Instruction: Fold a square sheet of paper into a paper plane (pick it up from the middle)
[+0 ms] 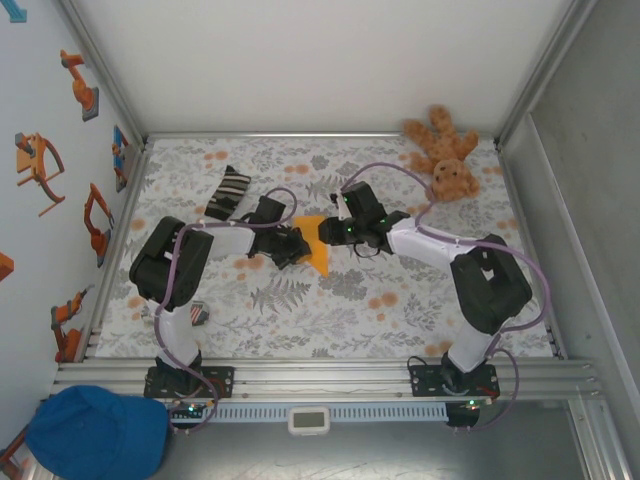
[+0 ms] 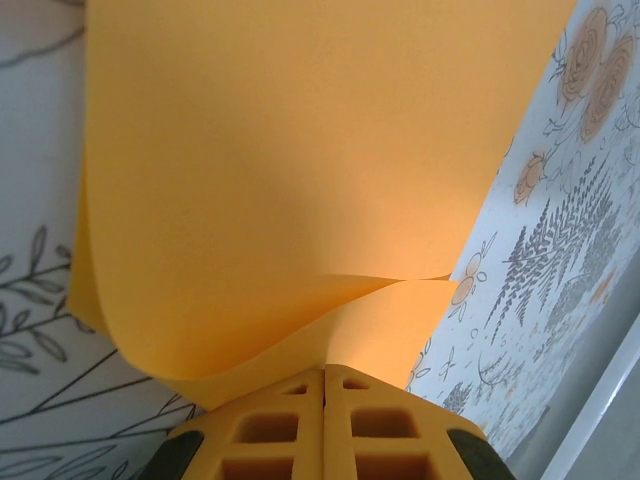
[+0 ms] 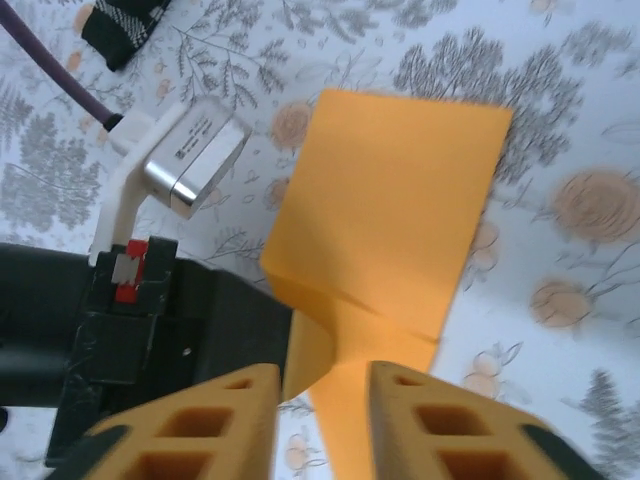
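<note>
Holding entry: square sheet of paper (image 1: pixel 316 250), orange-yellow, thin, matte and plain. One soft fold curls over just ahead of the left gripper (image 2: pixel 325 375). Its yellow, honeycomb-moulded fingers (image 2: pixel 270 430) are clenched on the sheet's near edge with no gap between them. The sheet fans outward from those fingertips, far edge straight, left edge bowed, and one fold line runs to a fine point right of the tips

Right gripper (image 3: pixel 322 375): fingers (image 3: pixel 440 425) of the same yellow moulding, parted. A narrow end of the sheet runs through the gap between them, not visibly clamped. Beyond those fingertips the sheet widens to a crisp-cornered panel with one diagonal crease

Position: both grippers meet nearly tip to tip over the middle of the table (image 1: pixel 330 310), the sheet between them

Surface: pale cloth printed with grey ferns and orange flowers. Bare room lies on every side of the fingers, widest toward the arm bases, and a metal rail (image 1: pixel 320 372) edges the near side

Other items: striped black-and-white sock (image 1: pixel 228 193), limp, beyond the left fingers and apart from the sheet; brown teddy bear (image 1: pixel 447 155), plush, sprawled in the far corner beyond the right fingers; blue cap (image 1: pixel 95 430), outside the rail near the left arm's base
</note>
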Tool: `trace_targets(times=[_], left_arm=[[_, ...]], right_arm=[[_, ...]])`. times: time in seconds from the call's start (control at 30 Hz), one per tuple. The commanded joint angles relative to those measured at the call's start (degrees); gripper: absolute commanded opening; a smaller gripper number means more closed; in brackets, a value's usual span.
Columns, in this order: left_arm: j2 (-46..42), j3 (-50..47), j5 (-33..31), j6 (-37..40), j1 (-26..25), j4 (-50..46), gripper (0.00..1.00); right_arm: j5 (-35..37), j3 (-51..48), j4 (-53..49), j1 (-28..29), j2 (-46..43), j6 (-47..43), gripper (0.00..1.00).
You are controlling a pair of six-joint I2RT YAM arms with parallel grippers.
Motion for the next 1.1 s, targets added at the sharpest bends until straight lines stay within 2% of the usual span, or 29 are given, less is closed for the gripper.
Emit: trace_targets(times=[0.0, 0.13, 0.23, 0.73, 1.07], left_arm=[[3.23, -1.55, -7.49, -1.55, 0.61, -6.51, 0.00], [3.26, -1.87, -7.61, -2.17, 0.88, -6.13, 0.00], [3.37, -1.62, -7.56, -2.29, 0.87, -6.15, 0.00], [4.40, -1.24, -6.81, -1.98, 0.95, -6.76, 0.00], [4.53, -1.47, -7.37, -1.63, 1.58, -7.60, 0.00]], right_arm=[[-6.97, 1.55, -2.69, -0.30, 3.64, 2.93, 0.19], [-11.62, 1.00, -0.46, -0.21, 6.40, 3.79, 0.06], [-12.85, 1.16, -1.13, 0.04, 7.54, 2.69, 0.00], [-12.35, 3.60, -5.70, 1.90, 13.20, -1.35, 0.00], [-11.33, 2.40, -8.93, 1.90, 13.17, -3.61, 0.00]])
